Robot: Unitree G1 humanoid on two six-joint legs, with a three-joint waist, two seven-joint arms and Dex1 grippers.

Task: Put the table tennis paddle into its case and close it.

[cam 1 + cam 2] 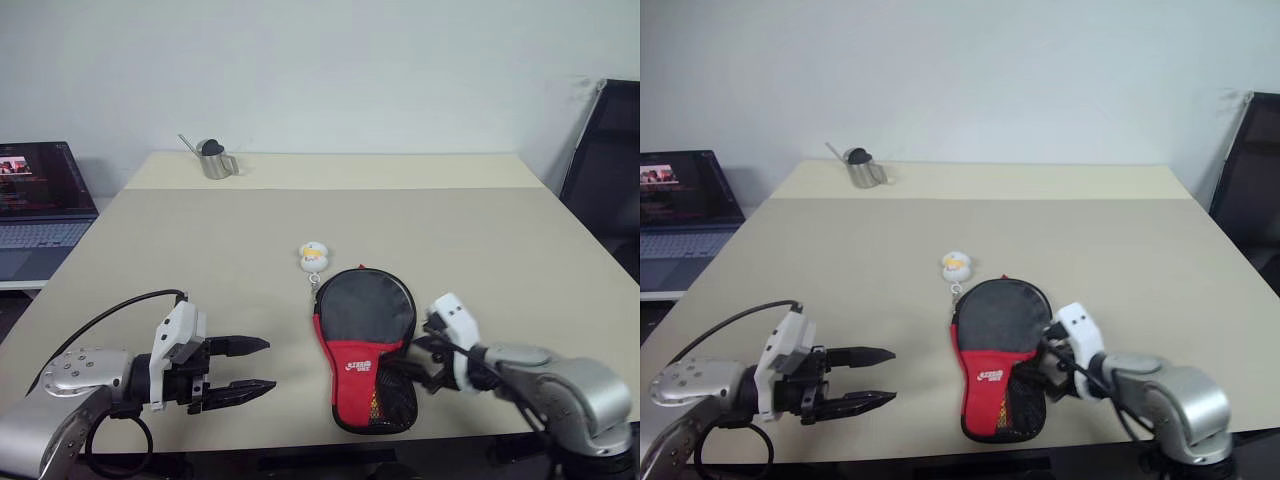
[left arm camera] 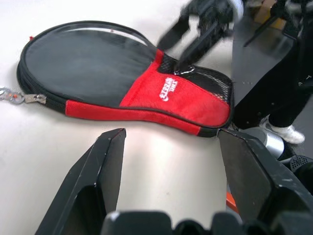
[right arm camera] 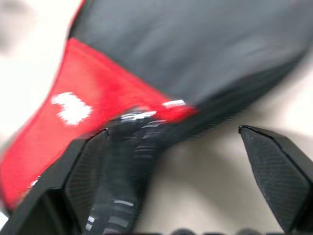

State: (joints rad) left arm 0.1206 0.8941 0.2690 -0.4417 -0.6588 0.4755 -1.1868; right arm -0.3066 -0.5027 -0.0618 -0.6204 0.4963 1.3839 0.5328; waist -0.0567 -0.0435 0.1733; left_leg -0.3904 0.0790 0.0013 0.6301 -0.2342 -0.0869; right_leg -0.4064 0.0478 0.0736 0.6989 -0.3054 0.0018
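Note:
The case (image 1: 362, 345) lies flat near the table's front edge, its round black end pointing away from me and its red panel and mesh pocket toward me. Its zipper pull (image 2: 34, 98) sits at the round end, chained to a small white and yellow charm (image 1: 314, 256). The table tennis paddle is hidden. My right gripper (image 1: 408, 362) is open at the case's right side, by the mesh pocket, with one finger (image 3: 93, 181) over the case's edge. My left gripper (image 1: 268, 366) hangs open and holds nothing, a short way left of the case and pointing at it.
A metal cup (image 1: 214, 160) with a spoon in it stands at the table's far left. An open laptop (image 1: 40, 200) sits on a lower surface to the left. A black chair (image 1: 605, 190) stands at the right edge. The case lies close to the table's front edge (image 1: 300, 452).

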